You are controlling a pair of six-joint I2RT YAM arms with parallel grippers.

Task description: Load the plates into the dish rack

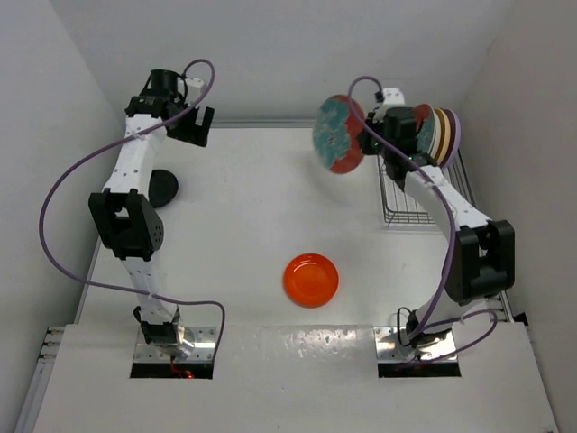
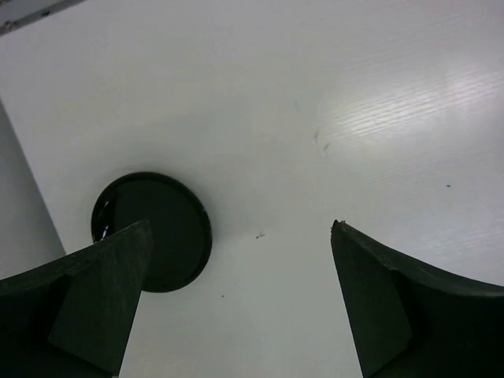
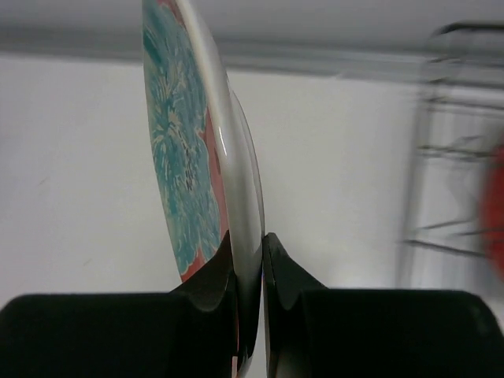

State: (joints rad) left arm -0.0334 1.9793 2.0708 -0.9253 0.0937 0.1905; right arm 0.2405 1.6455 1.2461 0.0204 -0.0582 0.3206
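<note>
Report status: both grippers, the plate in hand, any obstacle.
Left gripper open, empty, near small black plate. Right gripper shut on red flowered plate, held upright left of dish rack. Orange plate on table, clear of path.

The left arm (image 1: 127, 168) and right arm (image 1: 446, 203) are built from white link sections joined by black joint housings. A purple cable (image 1: 42, 216) loops along each arm from base to wrist. The left claw (image 2: 240, 236) and right claw (image 3: 248, 236) have matte black, wedge-shaped fingers.
</note>
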